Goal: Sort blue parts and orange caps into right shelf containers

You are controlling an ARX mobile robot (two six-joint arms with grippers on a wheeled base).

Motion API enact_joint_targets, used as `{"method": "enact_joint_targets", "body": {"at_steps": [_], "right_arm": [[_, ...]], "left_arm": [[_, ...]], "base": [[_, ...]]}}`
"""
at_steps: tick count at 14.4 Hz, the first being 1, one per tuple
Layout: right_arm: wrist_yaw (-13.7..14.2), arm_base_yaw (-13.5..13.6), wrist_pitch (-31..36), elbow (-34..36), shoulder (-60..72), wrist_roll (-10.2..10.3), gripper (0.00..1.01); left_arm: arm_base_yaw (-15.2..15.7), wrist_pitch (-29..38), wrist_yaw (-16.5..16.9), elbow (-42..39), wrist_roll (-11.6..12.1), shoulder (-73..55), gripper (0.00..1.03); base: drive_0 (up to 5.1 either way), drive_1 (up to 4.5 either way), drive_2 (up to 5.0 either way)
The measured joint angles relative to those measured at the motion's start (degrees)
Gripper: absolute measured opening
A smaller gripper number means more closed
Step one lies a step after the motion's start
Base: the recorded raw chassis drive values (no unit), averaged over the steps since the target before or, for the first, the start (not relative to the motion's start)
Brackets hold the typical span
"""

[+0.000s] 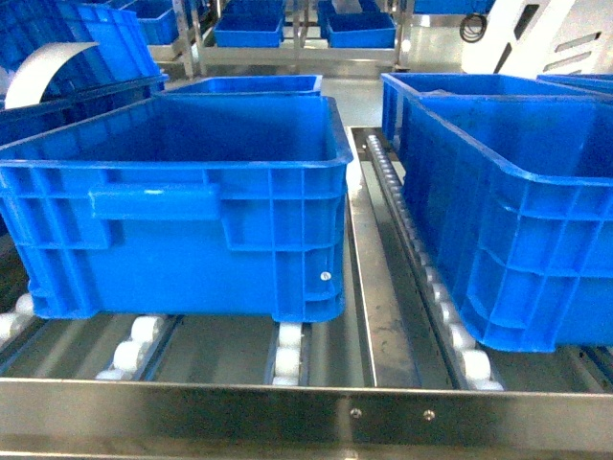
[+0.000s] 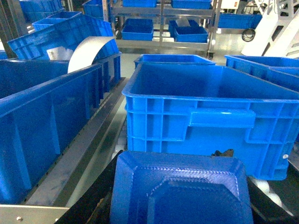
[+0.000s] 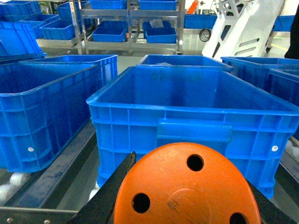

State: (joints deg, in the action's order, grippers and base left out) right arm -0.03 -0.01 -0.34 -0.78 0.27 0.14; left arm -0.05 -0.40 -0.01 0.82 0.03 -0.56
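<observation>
Meanwhile, my left gripper (image 2: pixel 180 205) clamped a blue part (image 2: pixel 180 186), right gripper (image 3: pixel 187 200) held an orange cap (image 3: pixel 187 186), each before a blue bin (image 3: pixel 187 107) on the shelf (image 1: pixel 287 412).

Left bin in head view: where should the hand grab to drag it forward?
The raised handle bar on the left bin's front wall, from the front, fingers above and below. It juts out toward the robot; the bin itself looks too wide to span.
</observation>
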Motion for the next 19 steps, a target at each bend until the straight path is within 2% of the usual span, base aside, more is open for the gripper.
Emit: {"method": "enact_joint_targets", "body": {"at_steps": [11, 19], "right_arm": [[0.0, 0.0, 0.0, 0.0, 0.0, 0.0, 0.44], [0.0, 0.0, 0.0, 0.0, 0.0, 0.0, 0.44]], "left_arm": [[0.0, 0.0, 0.0, 0.0, 0.0, 0.0, 0.44], [0.0, 0.0, 0.0, 0.0, 0.0, 0.0, 0.44]], "base": [[0.0, 2.85, -2.8], [0.0, 0.00, 0.0]]}}
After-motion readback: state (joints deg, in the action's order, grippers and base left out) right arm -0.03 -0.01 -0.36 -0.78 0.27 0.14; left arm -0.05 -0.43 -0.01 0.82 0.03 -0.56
